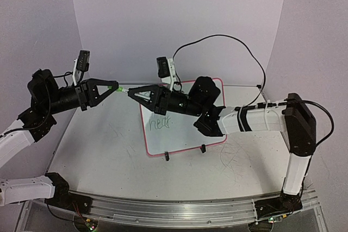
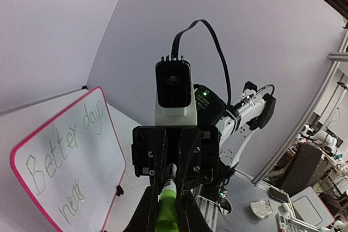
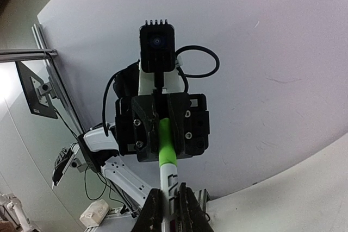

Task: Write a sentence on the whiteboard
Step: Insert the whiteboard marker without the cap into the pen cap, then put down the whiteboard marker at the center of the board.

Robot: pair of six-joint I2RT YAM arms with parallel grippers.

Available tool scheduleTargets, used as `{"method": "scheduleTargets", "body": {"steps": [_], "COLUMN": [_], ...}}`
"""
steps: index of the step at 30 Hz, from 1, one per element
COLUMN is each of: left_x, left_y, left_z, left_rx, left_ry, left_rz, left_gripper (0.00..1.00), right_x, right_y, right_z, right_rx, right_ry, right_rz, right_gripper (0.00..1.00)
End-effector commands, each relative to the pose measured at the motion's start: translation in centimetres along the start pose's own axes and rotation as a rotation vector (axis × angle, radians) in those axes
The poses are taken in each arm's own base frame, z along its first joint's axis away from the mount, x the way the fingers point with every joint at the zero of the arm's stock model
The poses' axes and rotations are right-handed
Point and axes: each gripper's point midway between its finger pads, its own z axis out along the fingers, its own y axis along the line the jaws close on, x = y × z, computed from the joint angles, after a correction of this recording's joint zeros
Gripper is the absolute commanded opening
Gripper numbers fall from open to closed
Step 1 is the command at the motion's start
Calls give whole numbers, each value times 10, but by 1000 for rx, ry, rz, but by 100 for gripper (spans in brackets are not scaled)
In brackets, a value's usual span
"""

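Note:
The whiteboard [image 1: 185, 133], pink-rimmed, stands on black feet at the table's middle. The sentence shows in the left wrist view as green "Better days" [image 2: 61, 148] with a lower word [image 2: 73, 198]. In the top view only the lower word [image 1: 161, 123] shows; my right arm hides the rest. Both grippers meet tip to tip above the board's left edge. My left gripper [image 1: 112, 87] [image 2: 169, 193] is shut on the marker's green cap [image 2: 168, 213] [image 3: 165, 140]. My right gripper [image 1: 131, 93] [image 3: 169, 193] is shut on the white marker body [image 3: 171, 180]. Cap and body are in line and touching.
Faint old marker scribbles [image 1: 234, 158] mark the white table right of the board. A black cable [image 1: 239, 44] arcs over the back right. Walls close the back and sides. The metal rail [image 1: 179, 210] with both arm bases runs along the near edge.

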Motion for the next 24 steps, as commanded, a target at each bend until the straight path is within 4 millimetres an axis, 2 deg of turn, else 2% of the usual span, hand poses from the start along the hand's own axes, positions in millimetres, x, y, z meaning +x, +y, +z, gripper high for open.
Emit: {"method": "scheduleTargets", "body": {"steps": [1,4,6,8,10,11,14,16,19,24], "left_x": [45,57,74,92,111,122,153,180,215,234], "left_y": [14,31,41,50,60,66,83,98,121,144], "left_z": [13,10,4,-5,-16,-23,-37,-46,-55,-56], "left_rx": [-42,-146,-212,-287,-375,-425,-546,-631,-715,-664], "left_ry": [144,208,276,332,389,414,484,553,643,714], "left_rz": [-117,-186,-250,-320,-398,-445,-566,-649,-757,-805], "left_gripper": [0,0,0,0,0,0,0,0,0,0], "right_x": [41,45,56,56,47,48,30,17,1,-17], "right_y": [23,20,13,10,9,2,-5,-6,-3,9], "right_z": [-18,-54,-78,-102,-127,-142,-180,-200,-214,-223], "right_rx": [41,158,269,380,499,581,778,890,959,984], "right_ry": [85,96,152,184,189,209,209,203,195,152], "right_rz": [31,-19,-68,-122,-186,-215,-302,-352,-411,-454], "right_gripper": [31,74,89,98,98,98,98,98,98,98]}}
